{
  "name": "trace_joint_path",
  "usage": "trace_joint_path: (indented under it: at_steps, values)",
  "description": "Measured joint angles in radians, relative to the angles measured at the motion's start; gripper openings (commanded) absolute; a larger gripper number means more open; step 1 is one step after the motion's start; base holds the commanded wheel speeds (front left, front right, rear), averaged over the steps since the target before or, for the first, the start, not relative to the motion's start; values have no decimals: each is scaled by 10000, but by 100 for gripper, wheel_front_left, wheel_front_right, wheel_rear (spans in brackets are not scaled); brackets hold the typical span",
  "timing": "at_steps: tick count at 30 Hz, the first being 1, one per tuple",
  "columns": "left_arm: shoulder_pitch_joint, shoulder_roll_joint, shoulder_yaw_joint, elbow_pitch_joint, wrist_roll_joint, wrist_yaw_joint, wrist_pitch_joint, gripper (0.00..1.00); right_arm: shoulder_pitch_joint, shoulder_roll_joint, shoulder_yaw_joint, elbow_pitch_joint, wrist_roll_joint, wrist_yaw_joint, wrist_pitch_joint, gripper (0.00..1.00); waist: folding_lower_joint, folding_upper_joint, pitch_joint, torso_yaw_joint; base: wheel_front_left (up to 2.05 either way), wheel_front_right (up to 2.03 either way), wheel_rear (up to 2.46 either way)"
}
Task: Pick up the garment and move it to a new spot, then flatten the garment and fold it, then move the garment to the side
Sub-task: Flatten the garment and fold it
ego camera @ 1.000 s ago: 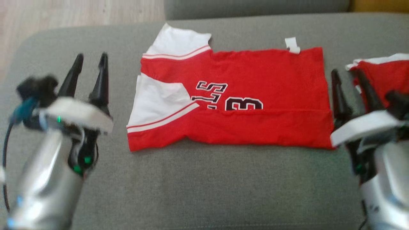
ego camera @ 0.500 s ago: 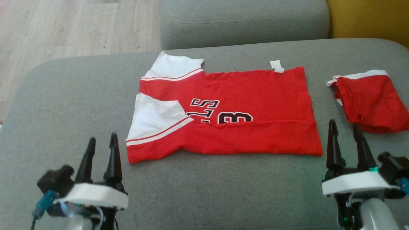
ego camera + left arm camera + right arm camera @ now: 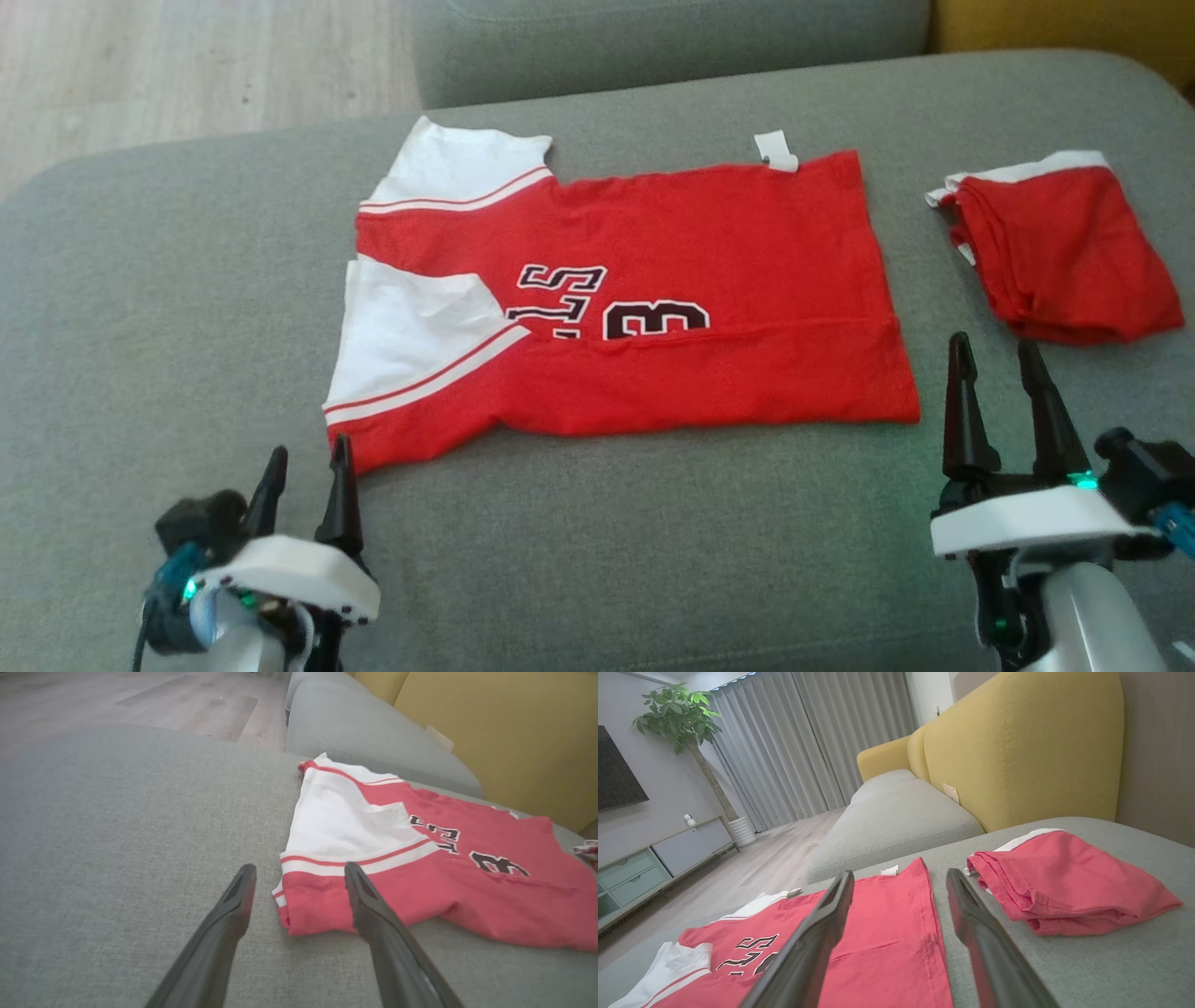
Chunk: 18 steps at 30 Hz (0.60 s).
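Note:
A red jersey (image 3: 672,271) with white sleeves and black lettering lies flat on the grey cushion (image 3: 597,551), its near long edge folded over. It also shows in the left wrist view (image 3: 448,877) and the right wrist view (image 3: 878,933). My left gripper (image 3: 306,462) stands open just short of the jersey's near left corner, fingers (image 3: 233,905) pointing forward toward that corner, holding nothing. My right gripper (image 3: 994,350) is open and empty, just off the jersey's near right corner (image 3: 910,411).
A second red garment (image 3: 1060,247), folded, lies on the cushion at the right, just beyond my right gripper; it appears as a folded pile (image 3: 1059,882) in the right wrist view. Yellow backrest (image 3: 1017,746) behind, another grey seat (image 3: 653,37) beyond, wood floor (image 3: 187,65) left.
Both grippers have drawn back toward the near edge of the cushion, open throughout. The head camera shifted, so the jersey and folded garment sit differently in the picture.

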Motion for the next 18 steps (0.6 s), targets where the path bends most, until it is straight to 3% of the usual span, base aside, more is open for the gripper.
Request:
trace_joint_path:
  at_steps: [9,18]
  values:
    - [-1476,102,-267,2458,278,299,556,100,-76,2,136,0,-6,0,119,100,0,0,531,-368,0,0,0]
    - [-2308,280,-506,3430,598,522,539,100,-402,2,209,-56,259,0,207,100,0,0,820,-481,0,0,0]
